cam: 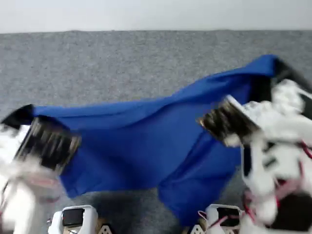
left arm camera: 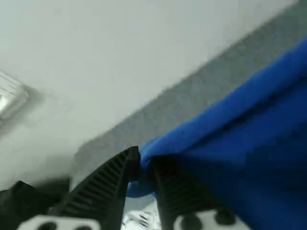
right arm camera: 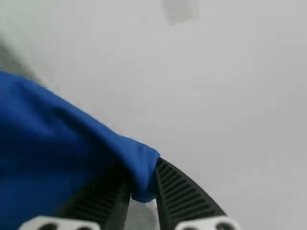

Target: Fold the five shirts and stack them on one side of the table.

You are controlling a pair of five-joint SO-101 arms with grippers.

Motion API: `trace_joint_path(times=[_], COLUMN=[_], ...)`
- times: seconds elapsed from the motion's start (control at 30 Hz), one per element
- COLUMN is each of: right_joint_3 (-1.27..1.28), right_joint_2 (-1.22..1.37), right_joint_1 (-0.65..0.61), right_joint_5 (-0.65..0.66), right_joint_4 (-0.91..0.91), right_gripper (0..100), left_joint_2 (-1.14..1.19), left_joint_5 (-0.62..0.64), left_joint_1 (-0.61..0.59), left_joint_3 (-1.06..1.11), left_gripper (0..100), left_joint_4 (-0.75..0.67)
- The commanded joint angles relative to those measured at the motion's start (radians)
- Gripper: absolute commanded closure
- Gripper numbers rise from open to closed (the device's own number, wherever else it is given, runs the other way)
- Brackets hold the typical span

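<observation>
Clenched on opposite corners, my left gripper (left arm camera: pixel 144 159) and right gripper (right arm camera: pixel 143 184) hold the bright blue cloth shirt (cam: pixel 146 141) stretched over the grey felt table (cam: pixel 122 63); such thin bites may slip if I pull harder.

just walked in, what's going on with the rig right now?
Both arms are holding one blue shirt. The left tool is shut on one end of its upper edge and the right tool on the other, so the cloth is stretched between them over the grey table. It is spread out and not yet folded.
</observation>
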Motion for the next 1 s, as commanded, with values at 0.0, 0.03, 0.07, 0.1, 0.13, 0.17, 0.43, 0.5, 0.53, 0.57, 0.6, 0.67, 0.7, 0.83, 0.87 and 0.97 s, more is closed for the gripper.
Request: trace_joint_path(times=[0.0, 0.03, 0.07, 0.1, 0.13, 0.17, 0.43, 0.5, 0.53, 0.57, 0.6, 0.67, 0.7, 0.83, 0.87, 0.97], right_joint_3=[0.224, 0.288, 0.35, 0.405, 0.451, 0.485, 0.491, 0.459, 0.44, 0.414, 0.388, 0.336, 0.31, 0.21, 0.187, 0.13], right_joint_2=[0.024, 0.03, 0.041, 0.056, 0.073, 0.097, 0.427, 0.501, 0.536, 0.572, 0.604, 0.67, 0.697, 0.805, 0.828, 0.88], right_joint_1=[-0.048, -0.05, -0.051, -0.058, -0.068, -0.073, -0.073, -0.073, -0.073, -0.073, -0.071, -0.07, -0.068, -0.051, -0.05, -0.05], right_joint_5=[0.02, 0.02, 0.02, 0.021, 0.023, 0.023, 0.023, 0.02, 0.02, 0.02, 0.02, 0.02, 0.02, 0.02, 0.021, 0.021], right_joint_4=[-0.137, -0.202, -0.278, -0.361, -0.447, -0.521, -0.912, -0.98, -1.01, -1.043, -1.07, -1.109, -1.118, -1.129, -1.129, -1.122], right_gripper=[98.8, 98.8, 98.8, 98.8, 98.8, 98.8, 98.8, 98.8, 98.8, 98.8, 98.8, 98.8, 98.8, 98.8, 98.8, 98.8], left_joint_2=[-0.005, -0.005, -0.005, -0.003, -0.002, 0.011, 0.37, 0.483, 0.539, 0.595, 0.651, 0.761, 0.813, 1.017, 1.059, 1.151], left_joint_5=[-0.012, -0.011, -0.011, -0.011, -0.011, -0.011, -0.012, -0.012, -0.012, -0.014, -0.014, -0.038, -0.057, -0.089, -0.091, -0.091], left_joint_1=[-0.006, -0.005, -0.003, -0.003, -0.003, -0.003, -0.005, -0.005, -0.005, -0.005, -0.005, -0.003, -0.003, 0.0, 0.0, 0.002], left_joint_3=[0.295, 0.374, 0.456, 0.533, 0.607, 0.668, 0.636, 0.549, 0.503, 0.45, 0.397, 0.277, 0.214, -0.021, -0.067, -0.163], left_gripper=[98, 98, 98, 98, 98, 98, 98, 98, 98, 98, 98, 98, 98, 98, 98, 98], left_joint_4=[-0.213, -0.301, -0.399, -0.497, -0.589, -0.675, -0.997, -1.034, -1.053, -1.068, -1.085, -1.106, -1.106, -1.102, -1.102, -1.082])
